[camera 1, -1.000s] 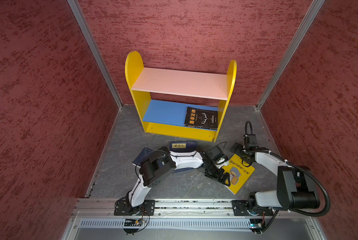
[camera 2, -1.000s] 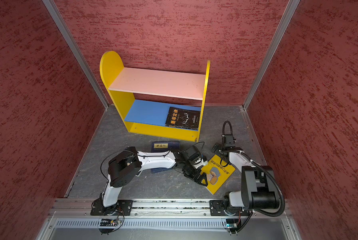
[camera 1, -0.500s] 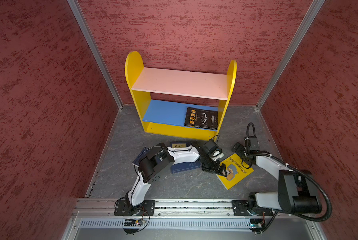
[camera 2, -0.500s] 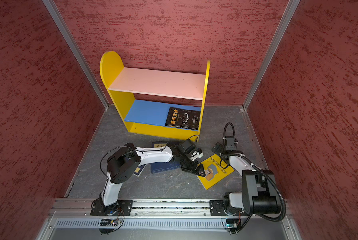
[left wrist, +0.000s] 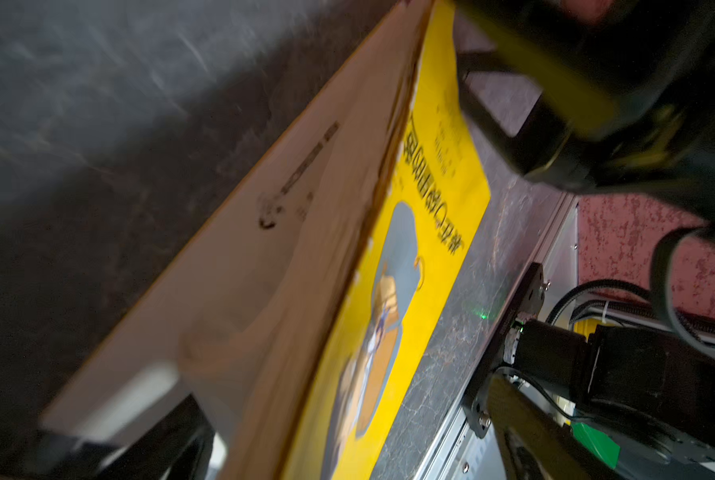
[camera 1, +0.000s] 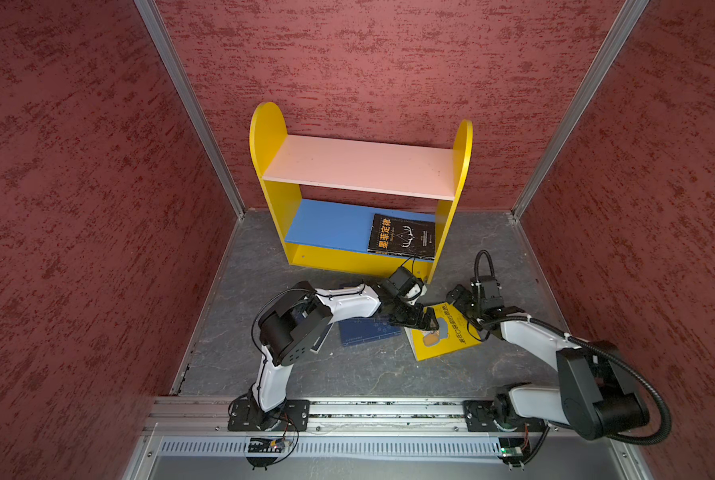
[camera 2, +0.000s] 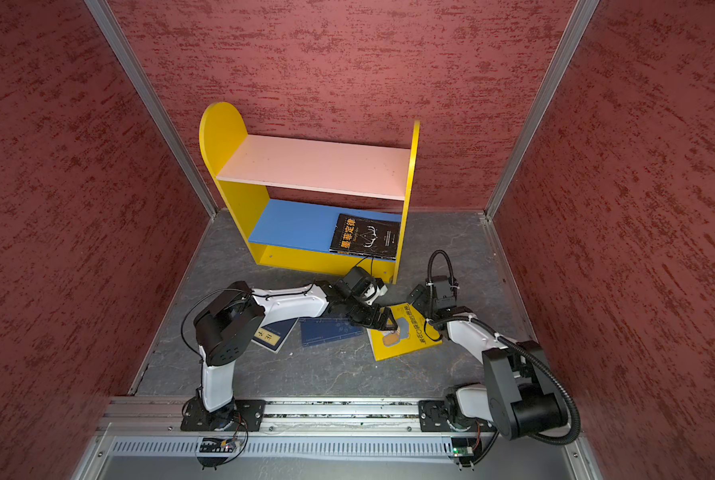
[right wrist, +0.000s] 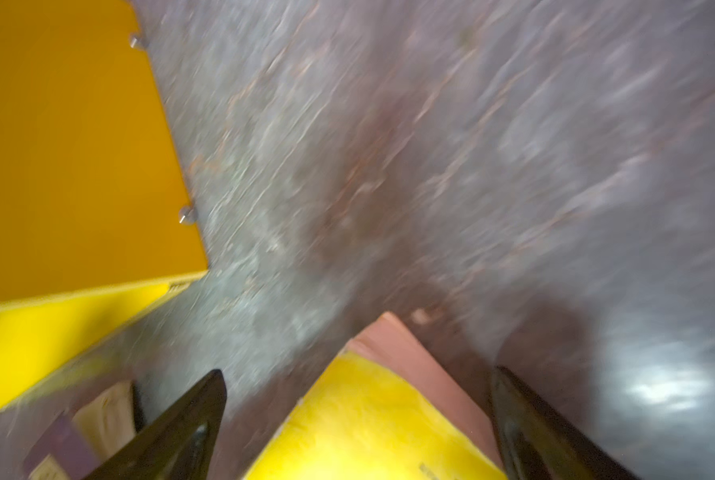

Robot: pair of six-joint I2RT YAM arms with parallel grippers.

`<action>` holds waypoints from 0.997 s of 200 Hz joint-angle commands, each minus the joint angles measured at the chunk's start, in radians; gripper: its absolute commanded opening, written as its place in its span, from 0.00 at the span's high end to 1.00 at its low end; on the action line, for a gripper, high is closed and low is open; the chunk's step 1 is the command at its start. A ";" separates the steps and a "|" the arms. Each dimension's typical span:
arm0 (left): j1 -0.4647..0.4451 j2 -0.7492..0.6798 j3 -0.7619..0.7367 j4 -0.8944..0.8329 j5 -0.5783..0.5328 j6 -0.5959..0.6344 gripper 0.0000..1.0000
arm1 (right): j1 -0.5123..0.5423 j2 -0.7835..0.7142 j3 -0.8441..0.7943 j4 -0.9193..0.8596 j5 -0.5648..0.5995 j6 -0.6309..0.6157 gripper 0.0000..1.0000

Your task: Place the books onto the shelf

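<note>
Done: one black book (camera 1: 402, 235) lies flat on the right end of the shelf's (camera 1: 266, 137) blue lower board.
Remaining: navy books (camera 2: 330, 332) and the yellow book (camera 1: 443, 336) lie on the table in front of the shelf.
Left end effector (camera 1: 420, 324): jaws wide, at the yellow book's edge, holding nothing.
Right end effector (right wrist: 357, 372): jaws wide, straddling the yellow book's corner nearest the shelf.

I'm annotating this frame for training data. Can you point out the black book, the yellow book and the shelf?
black book (camera 1: 401, 235): in a top view, middle of its cover.
yellow book (camera 1: 438, 348): in a top view, plain yellow part of its cover.
shelf (camera 1: 360, 166): in a top view, middle of the pink upper board.
</note>
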 commanded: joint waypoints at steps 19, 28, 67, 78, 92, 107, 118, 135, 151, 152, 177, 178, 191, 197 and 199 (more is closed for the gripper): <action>0.022 -0.069 -0.010 0.190 -0.026 -0.008 0.01 | 0.094 -0.007 -0.064 -0.131 -0.092 0.163 0.01; 0.026 -0.078 -0.013 0.174 -0.052 -0.010 0.01 | 0.097 -0.028 -0.063 -0.164 -0.059 0.169 0.01; 0.041 -0.143 -0.046 0.065 -0.241 -0.048 0.01 | 0.096 -0.127 -0.020 -0.327 0.089 0.149 0.01; 0.043 -0.170 -0.067 0.035 -0.292 -0.066 0.01 | 0.096 -0.144 -0.008 -0.354 0.109 0.136 0.01; 0.046 -0.204 -0.101 0.013 -0.330 -0.091 0.01 | 0.095 -0.154 0.000 -0.363 0.114 0.117 0.01; 0.047 -0.235 -0.139 -0.005 -0.337 -0.111 0.01 | 0.097 -0.147 0.006 -0.368 0.115 0.104 0.01; 0.043 -0.253 -0.167 -0.017 -0.331 -0.126 0.01 | 0.096 -0.135 0.013 -0.376 0.117 0.095 0.01; 0.036 -0.283 -0.218 -0.013 -0.320 -0.145 0.01 | 0.096 -0.126 0.020 -0.387 0.127 0.088 0.01; 0.024 -0.311 -0.252 -0.013 -0.322 -0.150 0.01 | 0.096 -0.130 0.019 -0.386 0.141 0.082 0.01; 0.024 -0.313 -0.253 -0.012 -0.322 -0.150 0.01 | 0.096 -0.130 0.019 -0.386 0.142 0.081 0.01; -0.001 -0.329 -0.254 -0.030 -0.309 -0.120 0.01 | 0.096 -0.130 0.037 -0.389 0.160 0.058 0.01; -0.003 -0.329 -0.254 -0.031 -0.309 -0.119 0.01 | 0.096 -0.129 0.038 -0.389 0.161 0.057 0.01; -0.024 -0.323 -0.242 -0.049 -0.320 -0.109 0.01 | 0.096 -0.117 0.060 -0.401 0.171 0.033 0.01; -0.032 -0.316 -0.236 -0.054 -0.324 -0.107 0.01 | 0.096 -0.112 0.068 -0.410 0.176 0.021 0.01; -0.035 -0.313 -0.235 -0.055 -0.325 -0.107 0.01 | 0.096 -0.109 0.071 -0.413 0.177 0.019 0.01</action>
